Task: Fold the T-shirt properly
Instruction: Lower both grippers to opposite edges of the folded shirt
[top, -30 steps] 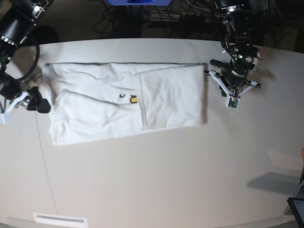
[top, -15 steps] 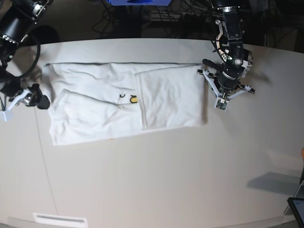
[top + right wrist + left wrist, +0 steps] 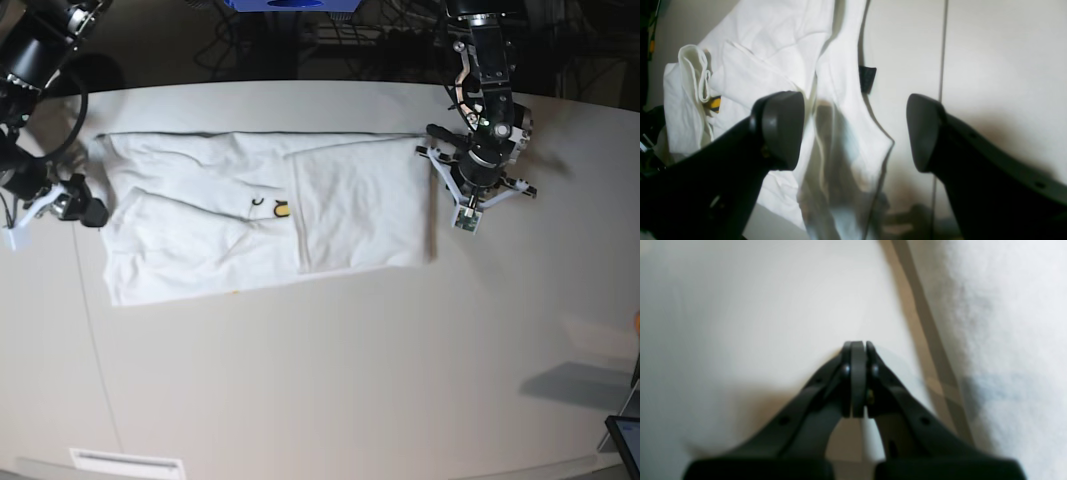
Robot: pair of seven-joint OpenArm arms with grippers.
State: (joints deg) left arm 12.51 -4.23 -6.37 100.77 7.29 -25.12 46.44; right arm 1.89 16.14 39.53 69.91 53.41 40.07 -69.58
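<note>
Two end effectors flank T-shirt (image 3: 265, 215): left end effector (image 3: 463, 208) beside hem, right end effector (image 3: 62, 207) beside collar.

The large white cloth T-shirt (image 3: 265, 215) lies folded, so its printed front is hidden apart from a small yellow-and-black scrap. In the left wrist view its white edge (image 3: 1007, 340) is badly blurred and cut off at the right. The dark tablet-like corner (image 3: 627, 440) is cropped by the base view's edge.
</note>
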